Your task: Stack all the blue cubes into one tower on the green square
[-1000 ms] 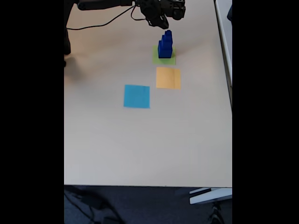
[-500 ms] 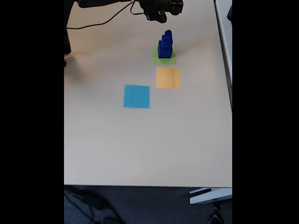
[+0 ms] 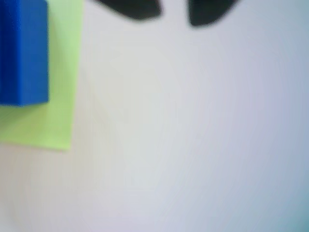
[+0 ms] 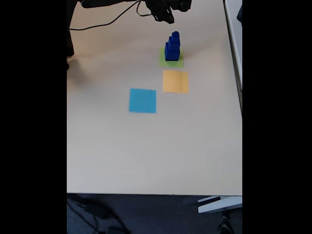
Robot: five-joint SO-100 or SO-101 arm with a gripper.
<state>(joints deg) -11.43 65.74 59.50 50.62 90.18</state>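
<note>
Fixed cam is looking down at the whole tabletop [image 4: 146, 151] from high up, far off. Wrist cam is pointing down at it close, blurred. Both are sharing the tower [image 4: 172, 47] on the green square [image 3: 60, 72].

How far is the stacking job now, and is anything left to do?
It looks done: the tower of blue cubes stands on the green square. The gripper hangs above the table beyond it, fingers holding nothing. No loose cube lies elsewhere, so nothing seems left.
</note>
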